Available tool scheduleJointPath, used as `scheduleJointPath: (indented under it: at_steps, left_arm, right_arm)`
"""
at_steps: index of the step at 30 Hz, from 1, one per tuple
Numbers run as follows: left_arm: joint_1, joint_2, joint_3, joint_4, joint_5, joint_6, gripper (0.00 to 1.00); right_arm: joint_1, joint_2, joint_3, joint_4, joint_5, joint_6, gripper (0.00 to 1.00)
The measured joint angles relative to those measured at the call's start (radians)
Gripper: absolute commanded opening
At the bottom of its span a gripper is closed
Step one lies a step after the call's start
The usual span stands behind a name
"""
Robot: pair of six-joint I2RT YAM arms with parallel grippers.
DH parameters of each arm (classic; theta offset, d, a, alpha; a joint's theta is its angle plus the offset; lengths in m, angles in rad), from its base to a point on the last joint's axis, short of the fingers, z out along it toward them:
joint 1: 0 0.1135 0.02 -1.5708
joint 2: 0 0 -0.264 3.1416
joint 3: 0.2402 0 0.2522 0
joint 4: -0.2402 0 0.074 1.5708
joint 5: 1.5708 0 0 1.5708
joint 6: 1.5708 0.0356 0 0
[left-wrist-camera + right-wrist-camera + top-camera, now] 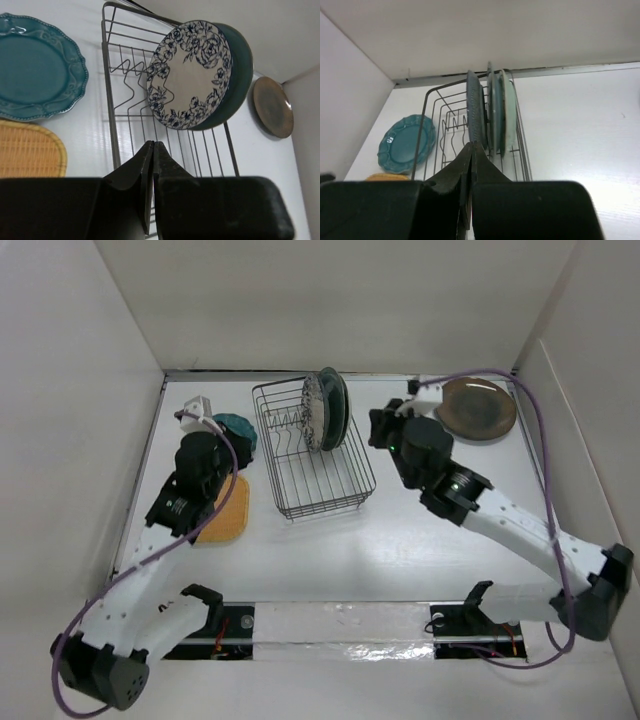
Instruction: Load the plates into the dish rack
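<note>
The dish rack (320, 485) holds three plates on edge at its far end. They are a blue-and-white flowered plate (190, 75), a grey-blue plate (241, 75) right behind it, and a pale green plate (510, 112) last.

The left wrist and overhead views show the flowered face. The right wrist view shows the three edge-on, which is where the green one can be told apart.

Both the left gripper (153, 146) and the right gripper (471, 146) have their fingers pressed together on nothing. The rack lies just beyond each pair of tips.

Up and left of the left fingers a dark teal scalloped plate (35, 65) lies flat on the table (420, 550). An orange woven mat (27, 150) is just beside it. A glossy brown plate (272, 106) lies flat, well to the right past the rack. It shows in the overhead and left wrist views only.
</note>
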Motion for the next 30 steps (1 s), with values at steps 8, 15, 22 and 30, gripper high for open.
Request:
scheduleJointPath:
  at_steps: [8, 15, 22, 30]
  left_arm:
    - [0.254, 0.261, 0.089, 0.101, 0.193, -0.108, 0.37]
    - [0.588, 0.427, 0.124, 0.204, 0.307, -0.132, 0.57]
    - [0.750, 0.733, 0.222, 0.181, 0.494, -0.088, 0.54]
    - [0.806, 0.943, 0.344, 0.117, 0.555, 0.069, 0.54]
  right_arm:
    - [-0.024, -0.253, -0.425, 0.122, -0.057, 0.048, 0.00]
    - [-0.064, -0.357, -0.557, 0.140, -0.121, 0.081, 0.00]
    - [-0.139, -0.466, -0.556, 0.140, -0.161, 0.082, 0.01]
    - [-0.213, -0.483, -0.556, 0.135, -0.242, 0.095, 0.01]
